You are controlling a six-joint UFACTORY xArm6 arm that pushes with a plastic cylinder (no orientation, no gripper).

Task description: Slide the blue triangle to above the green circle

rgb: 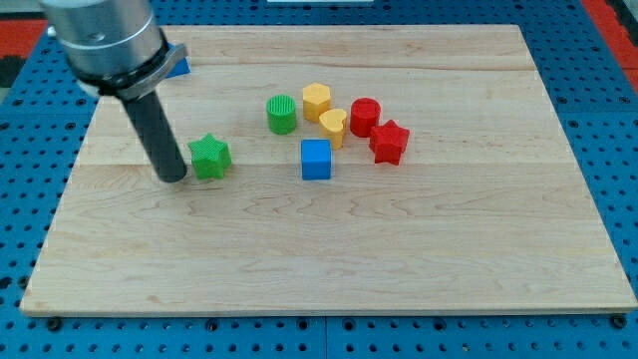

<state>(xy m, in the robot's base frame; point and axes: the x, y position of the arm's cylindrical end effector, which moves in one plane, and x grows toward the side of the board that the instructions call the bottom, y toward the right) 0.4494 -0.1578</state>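
- Blue triangle [179,68]: the task's block; only a corner shows at the view's upper left, near the board's edge, mostly hidden behind your arm's grey housing [105,40]. You cannot read its full outline or heading from here.
- Green circle [282,114]: the target marker, a ribbed cylinder standing left of the central cluster. The board above it, toward the view's top, looks bare.
- My tip [174,179]: resting on the wooden board [399,249], just left of the green star [210,157], close beside it, contact uncertain. It sits well below the blue triangle.
- Pincer: none fitted; your arm ends in a plain rod, so there is nothing to spread or press together.
- Arm pose: the rod [155,130] leans slightly, its upper end toward the view's left, descending from the housing at the top left corner.
- Step in hand, as judged: get behind the triangle. Take your tip round to its left side, avoiding the green star as you leave.
- Push advice: drive rightward along the upper board, keeping the line above the green circle, and stop with the triangle directly over it.
- Bystanders: yellow hexagon [316,100], yellow heart [333,126], red cylinder [365,116], red star [389,141], blue cube [316,159]; keep your path away from them.
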